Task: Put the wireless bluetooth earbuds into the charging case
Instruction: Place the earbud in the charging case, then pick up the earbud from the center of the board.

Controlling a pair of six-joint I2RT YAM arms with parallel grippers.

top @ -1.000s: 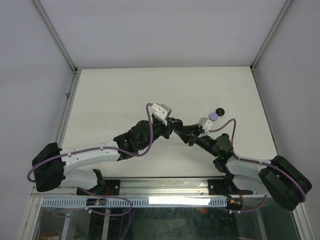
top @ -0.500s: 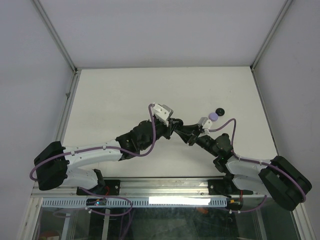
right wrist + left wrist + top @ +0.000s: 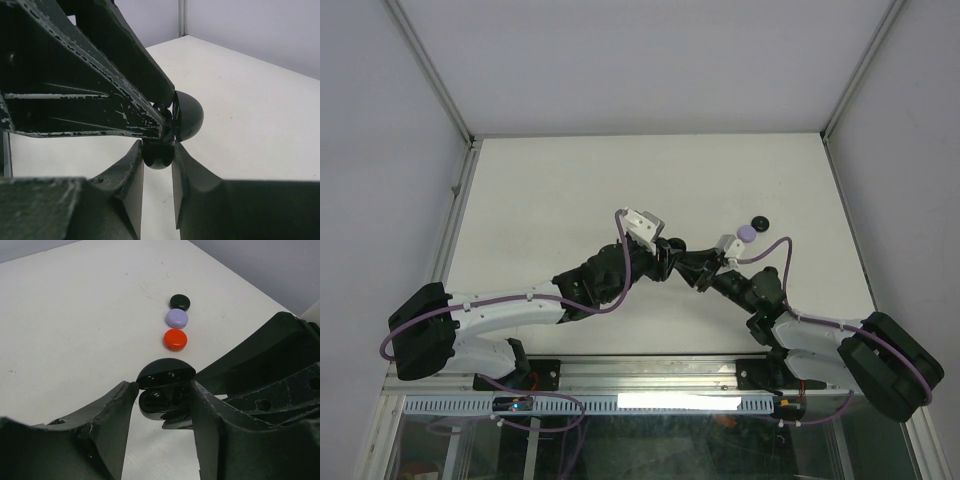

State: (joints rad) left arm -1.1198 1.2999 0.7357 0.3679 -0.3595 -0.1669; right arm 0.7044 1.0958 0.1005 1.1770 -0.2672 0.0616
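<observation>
Pinching the open black case (image 3: 165, 374) at centre frame, our right gripper (image 3: 157, 156) steadies it for loading. Our left gripper (image 3: 162, 391) stands parted around it, earbuds (image 3: 156, 401) apparently seated inside.

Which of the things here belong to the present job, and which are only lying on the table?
In use: open black case, held by right gripper; left gripper open at it.
Lying about: red case, lavender case, closed black case, in a row.
</observation>
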